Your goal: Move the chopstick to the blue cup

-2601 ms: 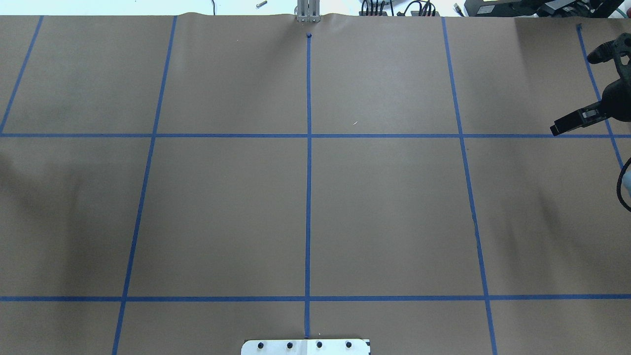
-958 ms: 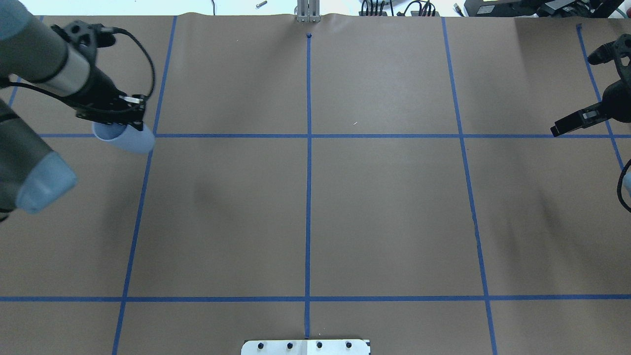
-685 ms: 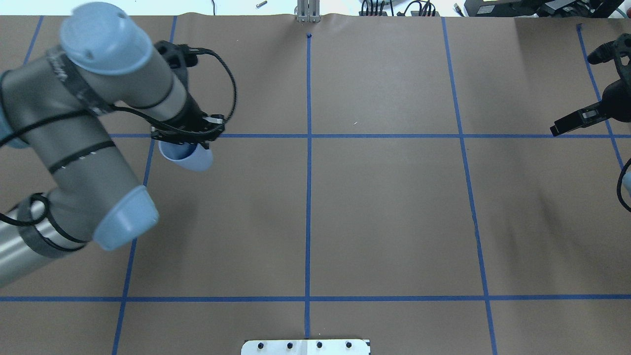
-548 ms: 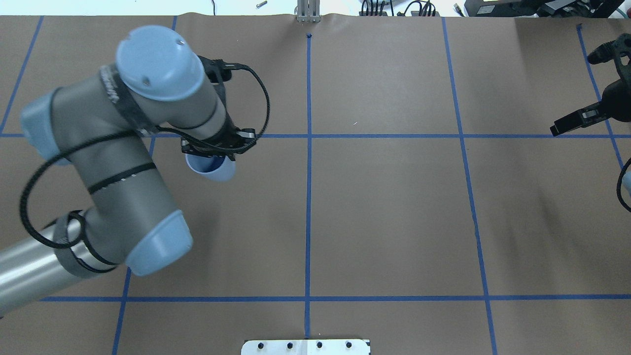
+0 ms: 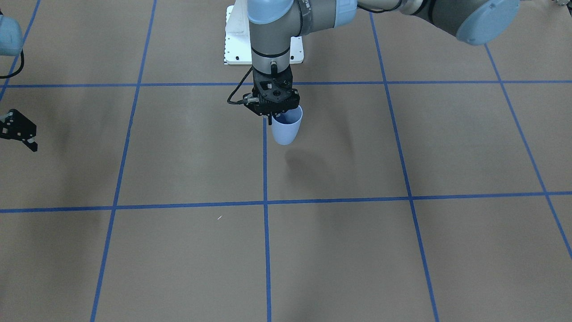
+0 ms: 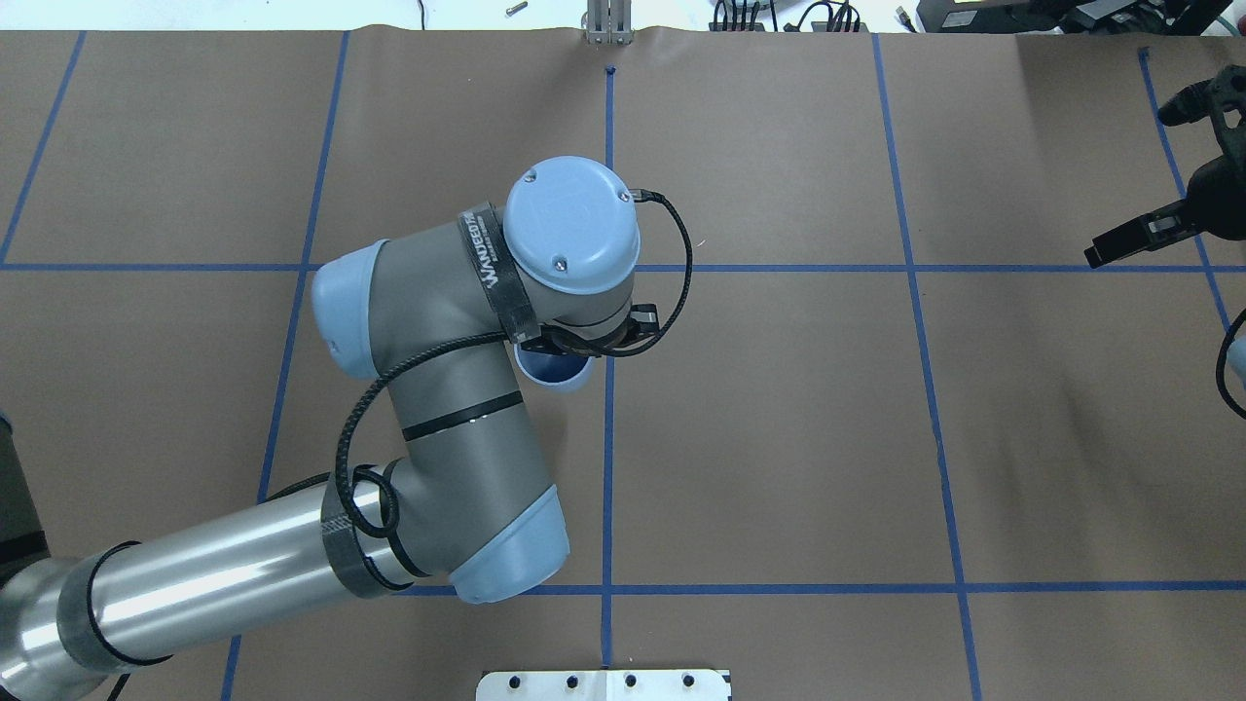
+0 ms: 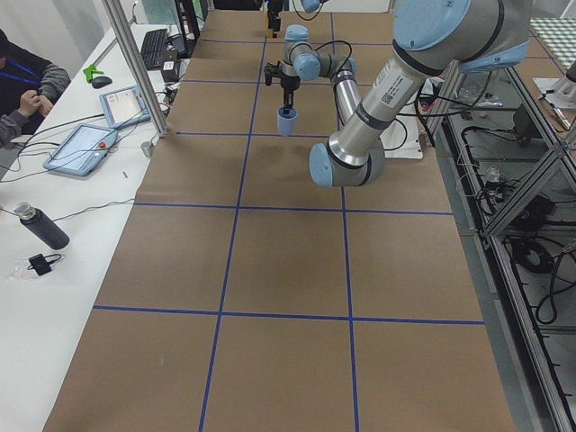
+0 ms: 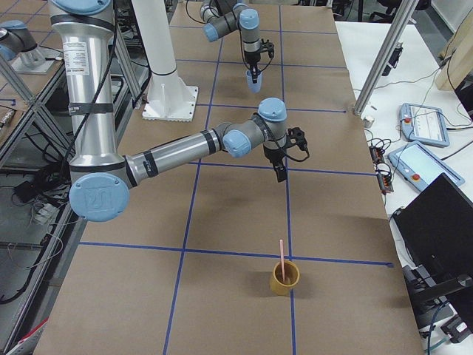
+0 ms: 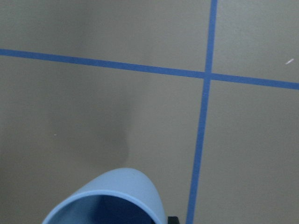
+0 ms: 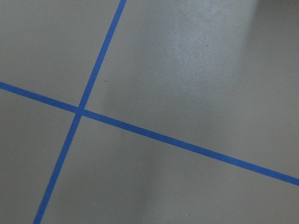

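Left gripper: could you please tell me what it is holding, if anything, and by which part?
The left gripper holds the blue cup by its rim.

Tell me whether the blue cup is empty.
Empty: the blue cup shows only its bare inside; the chopstick stands in a yellow cup.

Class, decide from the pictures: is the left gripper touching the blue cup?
Touching. The front-facing view shows the left gripper pinching the rim of the blue cup, which hangs above the table, its shadow offset below.
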`<state>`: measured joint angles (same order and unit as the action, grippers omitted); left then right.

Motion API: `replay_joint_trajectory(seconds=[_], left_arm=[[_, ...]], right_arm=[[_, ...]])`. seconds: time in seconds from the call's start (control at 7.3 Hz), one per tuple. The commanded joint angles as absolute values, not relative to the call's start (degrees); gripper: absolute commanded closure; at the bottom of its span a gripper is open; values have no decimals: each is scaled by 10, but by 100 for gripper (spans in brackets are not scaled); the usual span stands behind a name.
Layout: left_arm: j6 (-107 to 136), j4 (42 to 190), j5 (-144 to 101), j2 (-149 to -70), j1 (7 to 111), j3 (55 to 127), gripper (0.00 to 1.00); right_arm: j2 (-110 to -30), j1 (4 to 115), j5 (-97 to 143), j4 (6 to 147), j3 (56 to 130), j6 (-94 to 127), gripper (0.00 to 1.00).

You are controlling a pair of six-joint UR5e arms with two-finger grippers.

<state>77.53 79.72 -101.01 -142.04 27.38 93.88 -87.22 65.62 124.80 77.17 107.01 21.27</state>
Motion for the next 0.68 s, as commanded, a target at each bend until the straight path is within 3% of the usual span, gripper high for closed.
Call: replay_joint_trajectory(seconds=[0.0, 0.27, 0.41, 0.55], left_arm=[[781, 843, -996, -1429, 248, 893, 100], [785, 858, -991, -1440, 240, 865, 98], [783, 858, -991, -1444, 240, 865, 74], [782, 857, -991, -1446, 240, 867, 23]], right_arm=[[-873, 656, 1248, 772, 1070, 213, 0], [-872, 657, 1248, 772, 1068, 213, 0], [-872, 657, 1248, 772, 1068, 213, 0], [-872, 656, 1248, 772, 1068, 213, 0]])
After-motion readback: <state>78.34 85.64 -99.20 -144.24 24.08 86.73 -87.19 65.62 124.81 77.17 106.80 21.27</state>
